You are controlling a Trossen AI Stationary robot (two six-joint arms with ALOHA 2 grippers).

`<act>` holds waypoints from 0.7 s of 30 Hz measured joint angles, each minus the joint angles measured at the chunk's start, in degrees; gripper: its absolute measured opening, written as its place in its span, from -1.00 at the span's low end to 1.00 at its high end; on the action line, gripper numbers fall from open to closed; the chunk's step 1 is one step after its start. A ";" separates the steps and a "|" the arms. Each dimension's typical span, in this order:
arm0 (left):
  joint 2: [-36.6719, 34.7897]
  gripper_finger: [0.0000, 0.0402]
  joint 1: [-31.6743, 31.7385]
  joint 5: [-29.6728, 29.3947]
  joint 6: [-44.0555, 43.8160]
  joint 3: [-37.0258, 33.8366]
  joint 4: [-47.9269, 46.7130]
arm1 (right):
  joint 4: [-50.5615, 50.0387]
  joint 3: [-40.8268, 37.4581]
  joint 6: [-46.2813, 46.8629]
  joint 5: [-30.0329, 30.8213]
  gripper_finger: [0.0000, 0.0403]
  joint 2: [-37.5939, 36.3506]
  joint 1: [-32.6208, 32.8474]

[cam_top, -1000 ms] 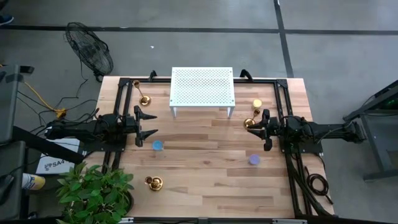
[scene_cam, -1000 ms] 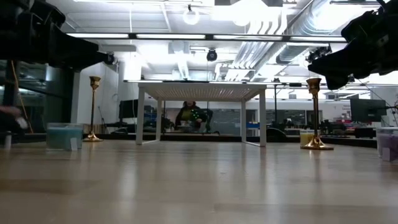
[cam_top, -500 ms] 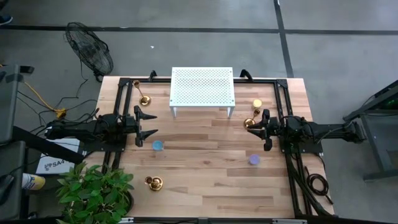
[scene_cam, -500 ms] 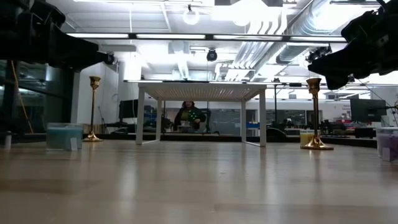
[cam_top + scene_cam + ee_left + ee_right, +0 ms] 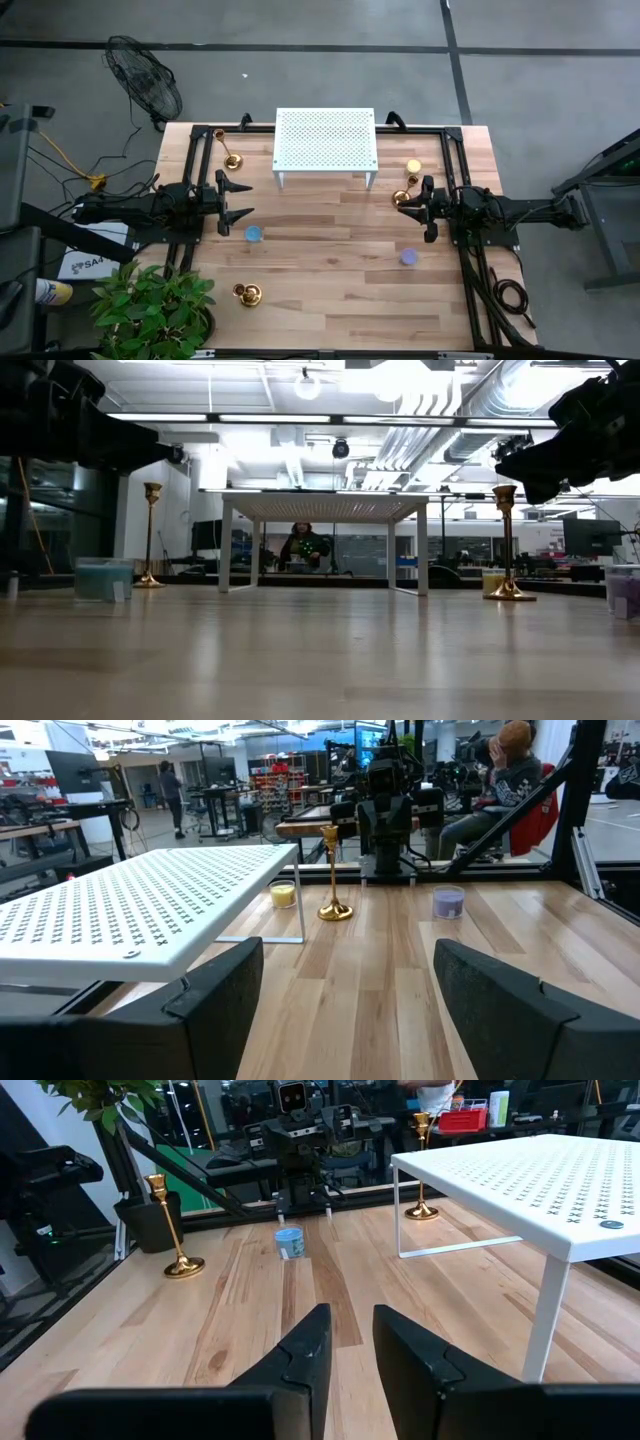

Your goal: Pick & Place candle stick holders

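Observation:
Three gold candle stick holders stand upright on their round bases on the wooden table. One is at the far left (image 5: 232, 160), one at the near left (image 5: 245, 293), and one at the right (image 5: 404, 195). My left gripper (image 5: 243, 200) is wide open and empty at the left side, above the table. My right gripper (image 5: 402, 203) hovers at the height of the right holder's top (image 5: 503, 491). Its fingers (image 5: 350, 1330) are a narrow gap apart and hold nothing. That holder does not show in the right wrist view, and it stands free in the left wrist view (image 5: 333, 870).
A white perforated rack (image 5: 324, 140) stands at the far middle of the table. A blue candle (image 5: 254, 234) sits near my left gripper, a yellow candle (image 5: 413, 166) and a purple candle (image 5: 408, 257) near my right. A potted plant (image 5: 150, 310) overhangs the near left corner.

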 joint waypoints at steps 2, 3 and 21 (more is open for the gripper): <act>-0.02 0.44 0.00 0.00 0.00 0.00 0.00 | 0.04 -0.02 0.00 0.00 -0.64 -0.02 -0.02; 0.00 0.44 0.00 0.02 0.02 -0.02 0.00 | 0.12 0.00 0.00 0.00 -0.64 0.00 0.00; -0.02 0.44 0.00 0.00 0.02 0.00 0.00 | 3.72 0.00 23.01 -6.29 -0.64 -0.02 -0.02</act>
